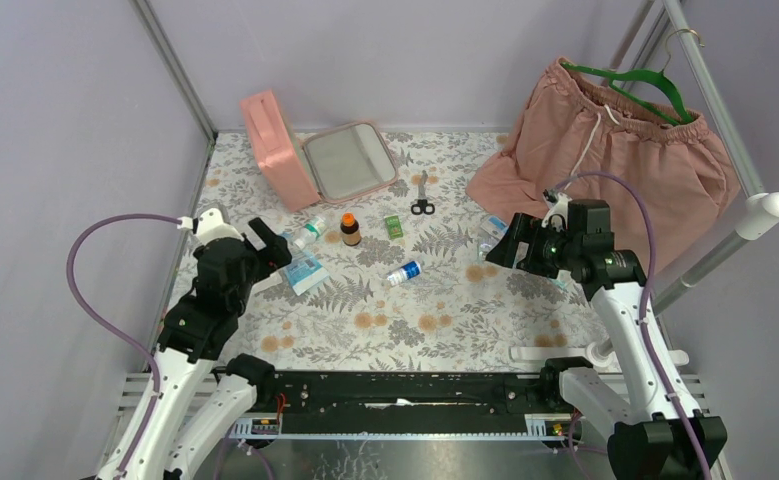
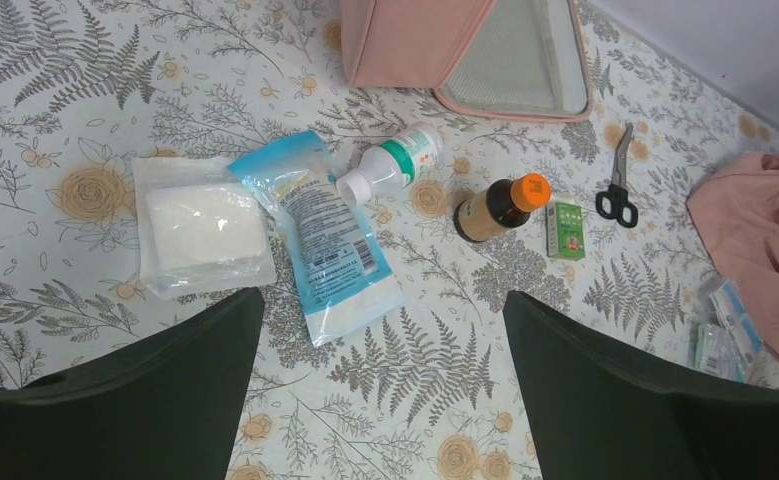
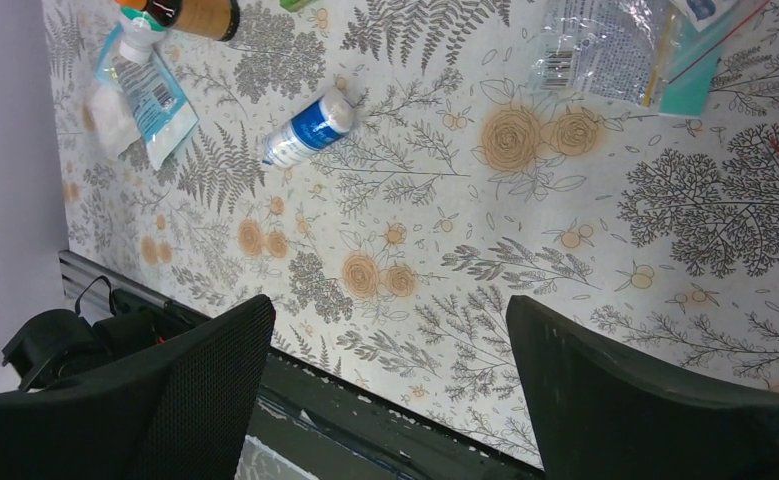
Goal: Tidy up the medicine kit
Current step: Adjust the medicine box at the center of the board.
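The medicine kit (image 1: 295, 172) is a pink zip case lying open at the back left, grey lining up, also in the left wrist view (image 2: 405, 40). Loose on the floral cloth lie a gauze pack (image 2: 200, 235), a blue packet (image 2: 327, 240), a white green-label bottle (image 2: 393, 165), a brown orange-capped bottle (image 2: 500, 205), a green box (image 2: 565, 228), scissors (image 2: 617, 190) and a small blue-and-white bottle (image 3: 308, 127). My left gripper (image 2: 383, 300) hangs open high above the cloth near the blue packet. My right gripper (image 3: 390, 305) is open and empty, above the cloth right of the blue-and-white bottle (image 1: 403, 272).
Pink drawstring shorts (image 1: 605, 150) on a green hanger drape over the back right corner. Clear sachets (image 3: 605, 45) lie by the right gripper. A metal frame post (image 1: 180, 80) stands at the back left, and the black rail (image 1: 405, 395) runs along the near edge.
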You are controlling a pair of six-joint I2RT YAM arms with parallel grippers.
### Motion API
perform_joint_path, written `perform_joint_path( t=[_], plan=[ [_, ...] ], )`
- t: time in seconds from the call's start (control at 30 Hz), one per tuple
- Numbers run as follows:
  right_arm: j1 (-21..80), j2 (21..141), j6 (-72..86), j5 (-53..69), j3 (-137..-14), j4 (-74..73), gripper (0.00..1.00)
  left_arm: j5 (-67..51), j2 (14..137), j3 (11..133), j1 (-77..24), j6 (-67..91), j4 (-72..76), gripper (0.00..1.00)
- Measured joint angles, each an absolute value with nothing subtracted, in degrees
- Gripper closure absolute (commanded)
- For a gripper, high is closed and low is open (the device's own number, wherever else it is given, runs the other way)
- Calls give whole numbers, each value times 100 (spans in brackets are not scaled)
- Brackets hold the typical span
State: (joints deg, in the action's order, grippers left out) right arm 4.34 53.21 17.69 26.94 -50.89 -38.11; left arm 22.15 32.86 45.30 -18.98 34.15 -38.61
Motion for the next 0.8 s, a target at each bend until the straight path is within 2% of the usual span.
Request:
perform_joint_path(
  t=[0.4,0.53,0.8],
  plan=[
    [449,5616,1616,2598,-5070,-3824,1,2209,3529,4622,-1898,3286,-3903,1],
    [449,5452,1516,2598,-5030,-3820,1,2311,4331,5618,-1900,2982,-4056,1],
    [449,5070,1450,2661,-4831,-3763,0,2764,6729,8162,-1898,2333,-4080,1]
  ],
)
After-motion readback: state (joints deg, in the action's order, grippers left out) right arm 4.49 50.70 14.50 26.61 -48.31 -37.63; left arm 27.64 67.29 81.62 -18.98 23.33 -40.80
